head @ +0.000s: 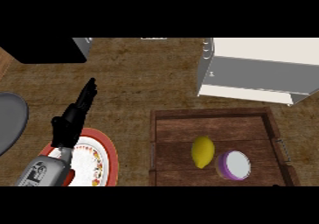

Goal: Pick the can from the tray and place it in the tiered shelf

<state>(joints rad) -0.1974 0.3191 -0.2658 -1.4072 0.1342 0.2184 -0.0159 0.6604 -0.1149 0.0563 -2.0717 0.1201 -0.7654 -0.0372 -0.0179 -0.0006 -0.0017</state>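
On the wooden surface (pixel 129 74), a brown wooden tray (pixel 216 124) sits at the lower right, and the can (pixel 233 165) lies inside it near the front right, its pale round end ringed with purple facing up. Just beside the can, to its left and also in the tray, lies a yellow lemon (pixel 202 151); whether the two touch cannot be told. Beyond the tray, at the upper right, stands the white tiered shelf (pixel 265 70), close to the tray's far edge. At the lower left, a round plate (pixel 103 153) with a red rim and a patterned white middle rests on the surface. The left hand (pixel 74 118) comes in over that plate, its black fingers held straight and pointing toward the far side of the surface, holding nothing. It is well apart from the tray and the can. A dark grey round object (pixel 8 122) shows at the left edge, and a black block (pixel 42 50) sits in the far left corner. The right hand does not show.
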